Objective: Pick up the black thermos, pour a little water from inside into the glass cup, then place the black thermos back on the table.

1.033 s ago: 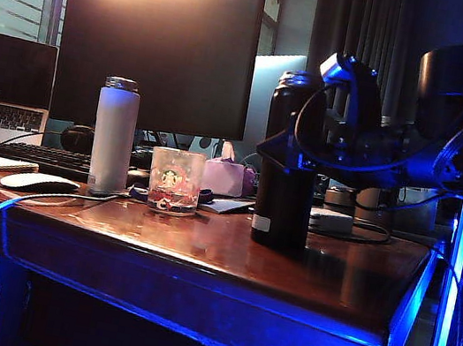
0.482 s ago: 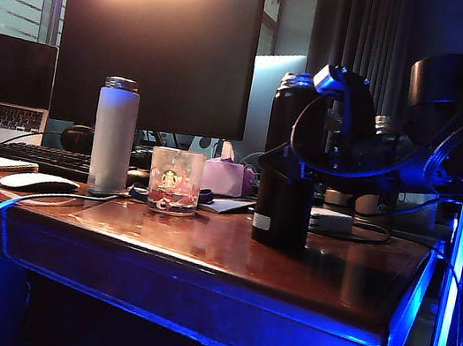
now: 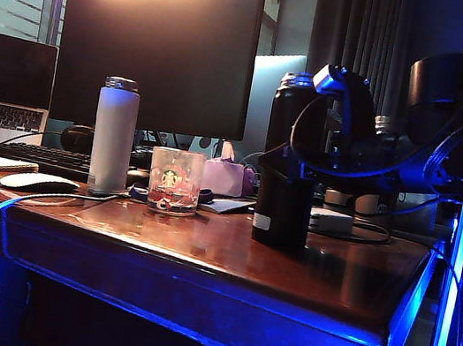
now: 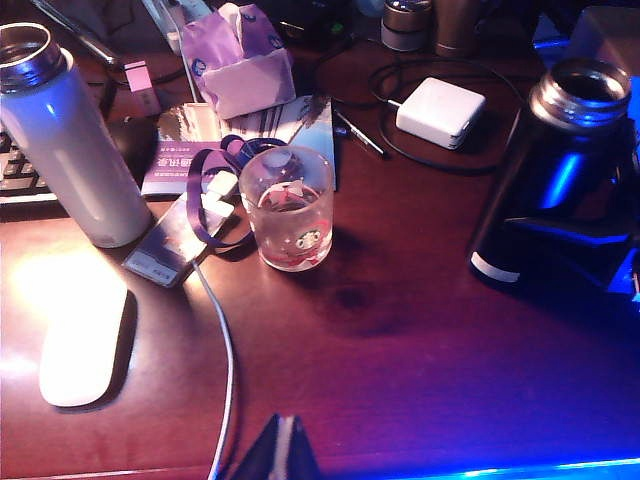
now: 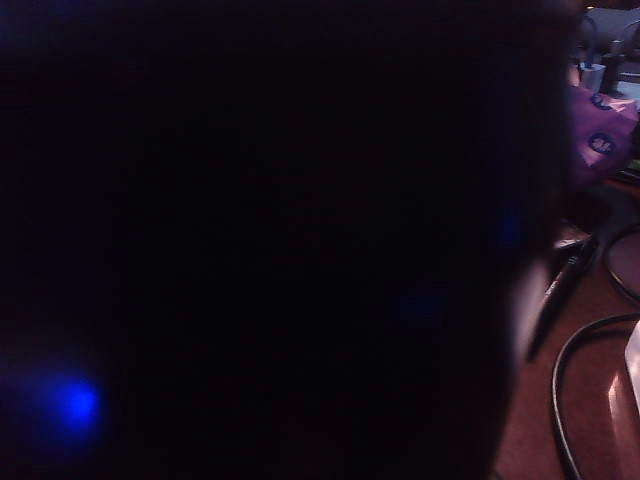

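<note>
Gripping: right gripper (image 3: 291, 167) clamping black thermos (image 3: 290, 161), standing on table (image 3: 226, 253). Lifting toward glass cup (image 3: 174, 180) pending. Left gripper (image 4: 283, 455) idling apart, fully shut.

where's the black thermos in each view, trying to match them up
Exterior view: the black thermos stands right of centre on the table, the right gripper around its middle.
Left wrist view: it stands at the right edge, open mouth showing, white label near its base.
Right wrist view: its dark body fills nearly the whole picture.
Shared landmark: the purple tissue pack. The left gripper hangs clear.
</note>
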Controlling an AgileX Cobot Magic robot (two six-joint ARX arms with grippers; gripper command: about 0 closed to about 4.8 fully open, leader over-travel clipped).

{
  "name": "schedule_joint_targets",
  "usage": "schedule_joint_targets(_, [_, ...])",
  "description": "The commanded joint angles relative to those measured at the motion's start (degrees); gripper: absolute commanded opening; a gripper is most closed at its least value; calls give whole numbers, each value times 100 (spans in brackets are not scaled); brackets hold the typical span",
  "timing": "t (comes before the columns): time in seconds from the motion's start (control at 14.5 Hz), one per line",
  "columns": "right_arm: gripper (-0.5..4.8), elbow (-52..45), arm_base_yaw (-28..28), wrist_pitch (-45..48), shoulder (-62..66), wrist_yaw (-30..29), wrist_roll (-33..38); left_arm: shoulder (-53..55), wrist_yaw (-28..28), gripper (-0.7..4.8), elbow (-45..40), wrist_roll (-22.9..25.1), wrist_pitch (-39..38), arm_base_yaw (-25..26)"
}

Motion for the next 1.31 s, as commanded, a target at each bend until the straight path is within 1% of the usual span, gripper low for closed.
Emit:
schedule_joint_targets(0.07, [241,44,125,343,-37,654,55,-11,22,-5,31,4,24,2])
schedule_joint_targets(0.14, [241,46,249,387,-37,1128,57,-13,24,-5,31,4,24,2])
schedule_joint_targets(0.21, [241,92,393,402,-37,1467,57,-13,22,-5,31,4,24,2])
schedule_joint_targets(0.41, [241,579,671,295,-37,1558,57,-13,24,-5,31,4,24,2])
schedule_joint_targets(0.48, [241,852,723,-35,-37,1663,59,-13,24,-5,31,4,24,2])
schedule_joint_targets(0.62, [241,1384,730,-852,-37,2048,59,-13,35,-5,31,4,24,2])
schedule_joint_targets(0.69, [241,1644,730,-1047,-33,2398,55,-13,37,-5,31,4,24,2])
schedule_joint_targets(0.83, [241,1856,730,-1145,-26,2822,-20,-13,39,-5,31,4,28,2])
schedule_joint_targets(0.9, [241,1947,730,-1276,-20,2924,-66,-13,39,-5,31,2,28,2])
schedule_joint_targets(1.03, [241,2087,732,-1366,15,2935,-166,-13,37,-5,31,2,26,2])
schedule_joint_targets(1.24, [241,2505,935,-1742,315,3558,-461,-11,26,-5,31,7,35,2])
schedule_joint_targets(1.31, [241,2625,984,-1788,415,3637,-553,-13,11,-5,31,33,37,7])
